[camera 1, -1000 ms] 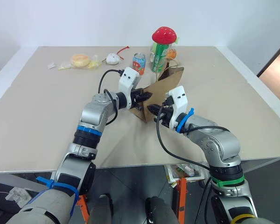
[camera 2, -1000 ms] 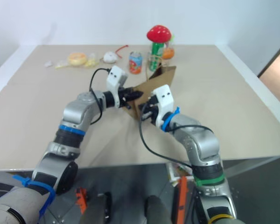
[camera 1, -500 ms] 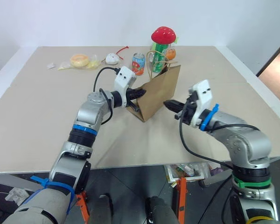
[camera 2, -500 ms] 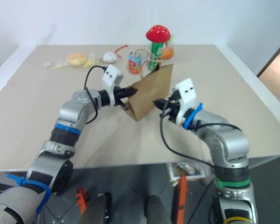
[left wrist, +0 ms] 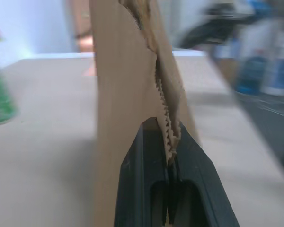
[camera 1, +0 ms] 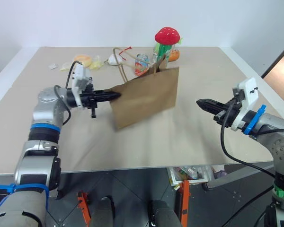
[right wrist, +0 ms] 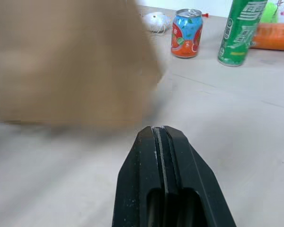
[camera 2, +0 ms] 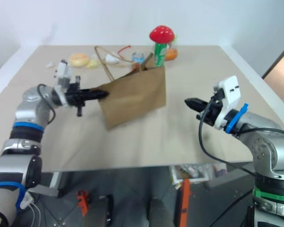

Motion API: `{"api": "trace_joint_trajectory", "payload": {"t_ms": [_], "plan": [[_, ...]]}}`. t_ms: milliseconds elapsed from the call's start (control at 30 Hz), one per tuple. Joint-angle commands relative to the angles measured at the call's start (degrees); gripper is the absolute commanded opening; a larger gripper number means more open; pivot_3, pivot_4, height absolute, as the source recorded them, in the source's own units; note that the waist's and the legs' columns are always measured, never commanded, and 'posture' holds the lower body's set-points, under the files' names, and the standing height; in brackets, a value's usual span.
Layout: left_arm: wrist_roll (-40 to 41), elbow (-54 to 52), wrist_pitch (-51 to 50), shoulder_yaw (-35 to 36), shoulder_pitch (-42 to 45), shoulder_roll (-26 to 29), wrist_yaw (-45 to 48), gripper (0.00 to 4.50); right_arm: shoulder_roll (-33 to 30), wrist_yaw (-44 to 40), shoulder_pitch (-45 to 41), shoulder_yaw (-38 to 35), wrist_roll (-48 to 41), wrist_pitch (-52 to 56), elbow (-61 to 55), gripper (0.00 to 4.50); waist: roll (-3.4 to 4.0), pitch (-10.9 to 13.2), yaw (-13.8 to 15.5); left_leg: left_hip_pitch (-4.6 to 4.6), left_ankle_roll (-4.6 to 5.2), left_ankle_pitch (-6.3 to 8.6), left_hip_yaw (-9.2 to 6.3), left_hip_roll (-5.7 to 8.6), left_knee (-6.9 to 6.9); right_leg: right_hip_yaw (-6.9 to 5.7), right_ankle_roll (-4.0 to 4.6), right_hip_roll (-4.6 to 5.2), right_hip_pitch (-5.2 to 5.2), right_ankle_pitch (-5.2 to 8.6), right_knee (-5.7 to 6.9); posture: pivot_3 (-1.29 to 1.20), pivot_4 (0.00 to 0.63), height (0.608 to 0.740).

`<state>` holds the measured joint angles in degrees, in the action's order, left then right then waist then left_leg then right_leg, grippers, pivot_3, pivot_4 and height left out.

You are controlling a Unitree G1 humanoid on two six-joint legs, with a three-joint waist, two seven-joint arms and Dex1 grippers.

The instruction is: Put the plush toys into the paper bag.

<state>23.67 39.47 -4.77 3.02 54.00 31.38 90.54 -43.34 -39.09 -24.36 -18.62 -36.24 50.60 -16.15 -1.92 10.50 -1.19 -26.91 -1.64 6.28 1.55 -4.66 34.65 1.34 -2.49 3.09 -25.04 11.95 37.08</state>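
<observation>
- Head views: the left gripper [camera 1: 114,95] has its jaws clamped on the serrated top edge of the paper bag [camera 1: 146,94], at the bag's left end. The right gripper [camera 1: 202,102] has its jaws pressed together on nothing, pointing toward the bag from well off its right side.
- Head views: the bag stands tilted on the table [camera 1: 217,80], stretched wide between its pinched corner and its base, one loop handle [camera 1: 119,59] arching above the rim. I can make out the plush toys behind the bag.
- Head views: behind the bag stand a small printed can [camera 1: 141,64], a green can [camera 2: 159,50] with the red mushroom-capped toy [camera 1: 167,35] on top, an orange object [camera 1: 174,55], and the small white toy [camera 1: 114,59]; further left lies a yellowish packet [camera 1: 83,61].
- Left wrist view: the black fingers [left wrist: 142,165] meet over the zigzag paper edge, the bag's folded wall rising straight ahead.
- Right wrist view: the closed fingers [right wrist: 175,161] point across bare tabletop; the bag is a brown blur ahead to one side, clear of the tips, with both cans beyond.
- Against a second ago: both arms have swung outward. The right gripper was then at the bag's edge and is now free of it; the left has dragged its corner leftward, pulling the bag broader.
</observation>
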Motion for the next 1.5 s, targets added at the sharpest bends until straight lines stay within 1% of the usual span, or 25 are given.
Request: {"api": "trace_joint_trajectory", "payload": {"t_ms": [33, 133, 200, 367, 433, 533, 633, 767, 900, 1000, 1033, 1100, 1133, 1200, 1233, 1367, 1500], "plan": [[4.2, -1.9, 1.7, -1.6, -0.8, 1.8, 2.0, 0.03, -1.7, -1.4, -0.7, -1.9, -1.1, -1.3, 0.1, 0.00, 0.00, 0.0, 0.1, 0.00, 0.00, 0.00, 0.00, 0.00, 0.00, 0.00, 0.00, 0.00, 0.00, 0.00, 0.00, 0.00, 0.150, 0.740], [7.6, -3.4, 1.5, -4.8, -1.5, 4.1, 2.0, 0.03, -2.7, -2.9, -0.3, -1.9, -2.3, -0.6, -0.4, 0.00, 0.00, 0.0, 0.1, 0.00, 0.00, 0.00, 0.00, -0.01, 0.04, 0.00, 0.00, 0.00, 0.01, -0.02, 0.00, 0.00, 0.150, 0.740], [8.9, -3.4, 3.4, -7.8, -1.9, 5.8, 2.0, 0.03, -3.3, -4.0, 0.3, -2.1, -3.3, -0.3, -0.9, 0.00, 0.00, 0.0, 0.1, -0.01, 0.00, 0.00, 0.00, -0.01, 0.03, 0.00, 0.00, 0.00, 0.00, -0.02, 0.00, 0.00, 0.150, 0.740], [10.4, -1.7, 12.9, -15.9, -3.1, 8.7, 2.0, 0.03, -4.9, -6.0, 3.3, -4.1, -8.0, 2.2, -4.7, 0.00, 0.00, 0.0, 0.1, 0.00, 0.00, 0.00, 0.01, -0.02, 0.02, 0.00, 0.01, 0.00, 0.00, 0.01, 0.00, 0.00, 0.150, 0.740], [11.3, -1.1, 15.6, -18.0, -3.0, 9.1, 2.0, 0.03, -5.4, -7.1, 5.3, -5.8, -11.6, 3.9, -7.2, 0.00, 0.00, 0.0, 0.2, -0.01, 0.00, 0.00, 0.01, -0.02, 0.02, 0.00, 0.01, 0.00, 0.01, 0.02, 0.00, 0.00, 0.150, 0.740], [11.9, 0.7, 19.5, -20.8, -2.0, 9.2, 2.0, 0.03, -6.6, -8.7, 9.2, -7.3, -16.1, 5.9, -11.6, 0.00, 0.00, 0.0, 0.2, -0.02, 0.00, 0.00, 0.01, -0.02, 0.04, 0.00, 0.02, 0.01, 0.01, 0.02, 0.00, 0.00, 0.150, 0.740], [12.2, 3.4, 21.8, -22.5, -0.1, 8.2, 2.0, 0.03, -7.9, -9.1, 12.6, -7.1, -17.0, 6.2, -13.9, 0.00, 0.00, 0.0, 0.2, 0.00, 0.00, 0.00, 0.00, -0.02, 0.04, 0.00, 0.02, 0.02, 0.04, 0.02, 0.00, 0.00, 0.150, 0.740], [12.0, 7.1, 24.1, -22.9, 2.3, 6.4, 2.0, 0.03, -8.4, -8.0, 13.2, -6.5, -17.2, 5.8, -13.7, 0.00, 0.00, 0.0, 0.2, 0.00, -0.01, 0.00, 0.03, 0.01, 0.20, 0.00, 0.06, 0.09, 0.06, -0.08, 0.00, 0.00, 0.150, 0.740], [11.4, 9.2, 23.8, -22.3, 3.4, 5.2, 2.0, 0.03, -8.2, -7.0, 13.5, -5.7, -16.8, 5.5, -14.0, 0.00, 0.00, 0.0, 0.2, 0.00, -0.01, 0.00, 0.04, 0.01, 0.27, 0.00, 0.08, 0.12, 0.06, -0.14, 0.00, 0.00, 0.150, 0.740], [11.1, 9.7, 22.8, -21.6, 3.7, 4.5, 2.0, 0.80, -8.2, -6.6, 13.9, -5.3, -16.5, 5.2, -14.0, 0.00, 0.00, 0.0, 0.2, 0.00, 0.00, 0.00, 0.04, 0.01, 0.26, -0.01, 0.07, 0.11, 0.06, -0.14, 0.00, 0.00, 0.150, 0.740], [11.1, 9.8, 22.6, -21.3, 3.8, 4.4, 2.0, 1.21, -8.3, -6.6, 14.0, -5.3, -16.5, 5.1, -13.9, 0.00, 0.00, 0.0, 0.2, 0.00, 0.00, 0.00, 0.04, 0.01, 0.26, -0.01, 0.07, 0.11, 0.06, -0.14, 0.00, 0.00, 0.150, 0.740], [11.1, 10.3, 22.3, -20.0, 4.2, 4.0, 2.0, 2.24, -8.5, -6.5, 13.8, -5.0, -16.4, 4.9, -13.6, 0.00, 0.00, 0.0, 0.2, -0.01, 0.00, 0.00, 0.04, 0.02, 0.26, 0.00, 0.04, 0.11, 0.06, -0.11, 0.00, 0.00, 0.150, 0.740], [11.1, 10.5, 22.1, -18.8, 4.6, 3.7, 2.0, 2.49, -8.6, -6.5, 13.6, -4.8, -16.4, 4.8, -13.5, 0.00, 0.00, 0.0, 0.2, -0.01, 0.00, 0.00, 0.04, 0.02, 0.26, 0.00, 0.03, 0.11, 0.06, -0.11, 0.00, 0.00, 0.150, 0.740], [11.3, 10.4, 21.4, -16.7, 5.2, 3.3, 2.0, 3.54, -8.8, -6.6, 13.4, -4.6, -16.5, 4.7, -13.3, 0.00, -0.01, 0.0, 0.2, -0.02, 0.00, 0.00, 0.04, 0.02, 0.26, 0.00, 0.02, 0.10, 0.05, -0.10, 0.00, 0.00, 0.150, 0.740], [10.6, 11.0, 21.5, -15.1, 5.7, 2.9, 2.0, 3.93, -8.9, -6.8, 13.3, -4.4, -16.4, 4.5, -13.1, 0.00, -0.01, 0.0, 0.2, -0.02, 0.00, 0.00, 0.03, 0.01, 0.26, 0.00, 0.02, 0.08, 0.05, -0.10, 0.00, 0.00, 0.150, 0.740], [9.8, 9.9, 15.5, -10.2, 7.0, 3.0, 1.5, 3.93, -9.7, -7.7, 12.6, -4.2, -16.2, 4.0, -11.9, 0.00, -0.01, 0.0, 0.2, -0.02, 0.00, 0.00, 0.03, 0.01, 0.27, -0.01, 0.03, 0.08, 0.06, -0.10, 0.00, 0.00, 0.150, 0.740], [11.9, 0.7, 3.9, -5.4, 4.2, 5.7, -1.1, 3.93, -11.1, -9.5, 12.2, -4.8, -15.8, 3.4, -9.6, 0.00, -0.01, 0.0, 0.1, -0.01, 0.00, 0.00, 0.03, 0.01, 0.27, 0.00, 0.03, 0.09, 0.07, -0.10, 0.00, 0.00, 0.150, 0.740]]}}
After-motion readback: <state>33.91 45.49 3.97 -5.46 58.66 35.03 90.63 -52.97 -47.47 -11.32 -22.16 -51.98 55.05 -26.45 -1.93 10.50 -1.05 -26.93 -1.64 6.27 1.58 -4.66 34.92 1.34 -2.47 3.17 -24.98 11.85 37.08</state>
